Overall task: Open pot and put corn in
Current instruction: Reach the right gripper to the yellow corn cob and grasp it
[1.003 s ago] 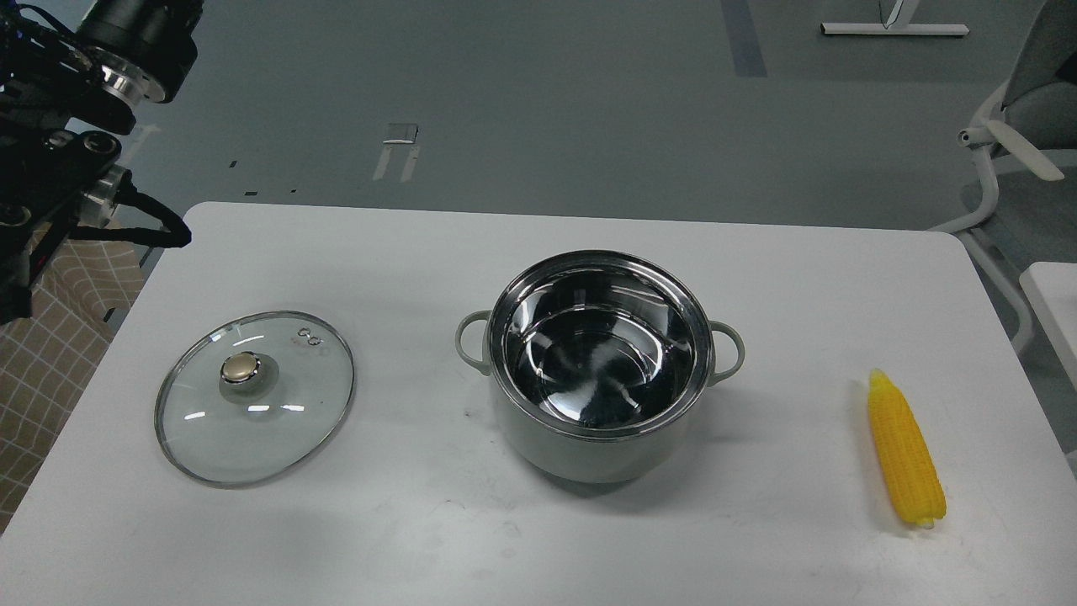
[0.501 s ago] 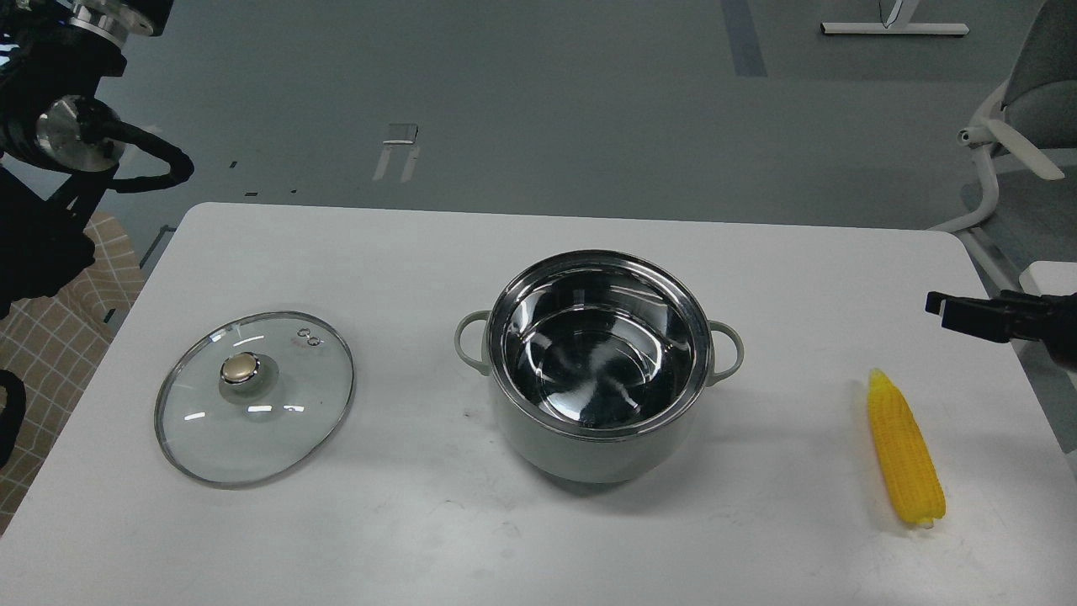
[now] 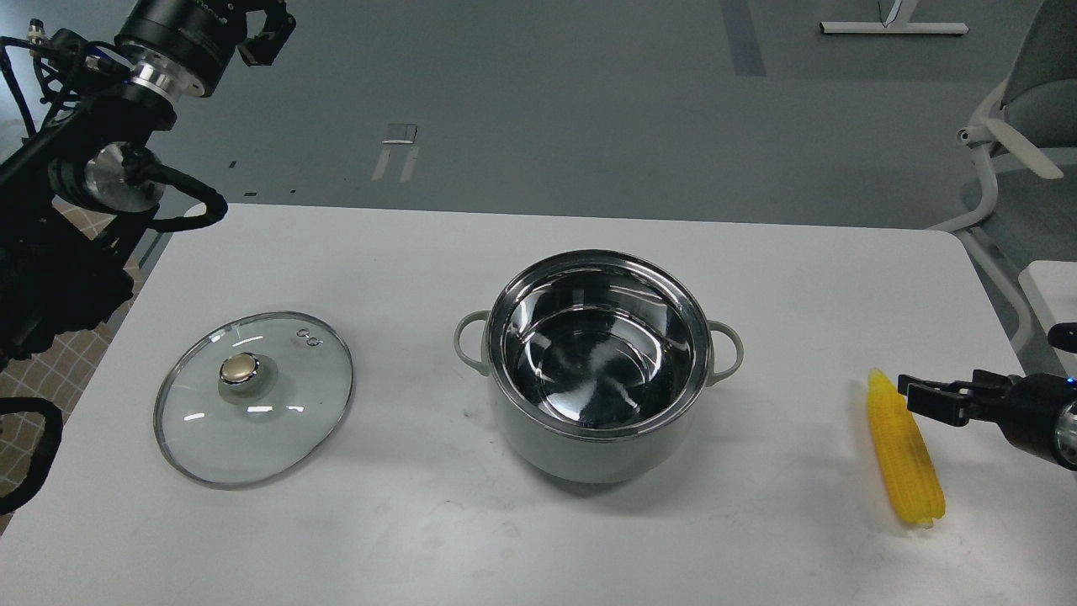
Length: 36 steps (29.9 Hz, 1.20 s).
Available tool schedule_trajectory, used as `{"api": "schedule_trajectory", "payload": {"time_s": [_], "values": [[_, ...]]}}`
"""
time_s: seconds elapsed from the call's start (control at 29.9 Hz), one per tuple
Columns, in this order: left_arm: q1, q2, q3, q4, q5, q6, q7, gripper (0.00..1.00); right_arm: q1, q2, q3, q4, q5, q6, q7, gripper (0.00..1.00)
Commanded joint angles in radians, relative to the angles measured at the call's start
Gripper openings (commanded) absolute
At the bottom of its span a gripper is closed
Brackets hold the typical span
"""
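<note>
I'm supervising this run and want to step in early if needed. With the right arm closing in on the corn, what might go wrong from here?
1. The corn is round and tapered and lies near the table edge; a nudge from the right gripper might roll it off.
2. That gripper sits by the cob's thin tip, so a grasp there may slip.
3. The cob looks about as long as the pot is wide; dropped flat, it could catch on the rim.
</note>
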Motion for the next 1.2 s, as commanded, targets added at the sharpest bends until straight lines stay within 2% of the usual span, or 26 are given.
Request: {"api": "schedule_trajectory", "payload": {"time_s": [0.0,0.27,0.4,0.57,0.64,0.87,0.97,1.04,1.17], "values": [[0.002,0.0,-0.002,0.0,0.001,0.0,0.0,0.97,-0.034,0.016,-0.003,0.0,-0.001,-0.004,-0.01,0.98],[0.004,0.0,-0.002,0.0,0.0,0.006,-0.006,0.97,-0.063,0.066,-0.003,-0.003,-0.001,-0.007,-0.01,0.98],[0.005,0.001,0.0,0.0,0.004,0.006,-0.006,0.97,-0.063,0.08,-0.003,-0.005,-0.001,-0.018,-0.015,0.93],[0.017,0.009,0.005,0.0,0.007,0.006,-0.006,0.97,-0.072,0.091,-0.003,-0.006,-0.001,-0.018,-0.026,0.73],[0.017,0.014,0.005,0.0,0.009,0.006,-0.006,0.97,-0.084,0.092,-0.003,-0.006,-0.006,-0.018,-0.035,0.57],[0.017,0.014,0.008,0.0,0.009,0.005,-0.006,0.97,-0.086,0.091,-0.002,-0.002,-0.012,-0.018,-0.05,0.31],[0.017,0.014,0.009,0.0,0.01,0.006,-0.006,0.97,-0.083,0.088,0.007,0.0,-0.007,-0.019,-0.05,0.15],[0.017,0.01,0.006,0.0,0.009,0.008,-0.005,0.97,-0.08,0.082,0.03,0.005,-0.004,-0.028,-0.05,0.0],[0.016,0.01,0.002,0.0,0.009,0.011,-0.003,0.97,-0.081,0.08,0.119,0.02,0.0,-0.036,-0.044,0.0]]}}
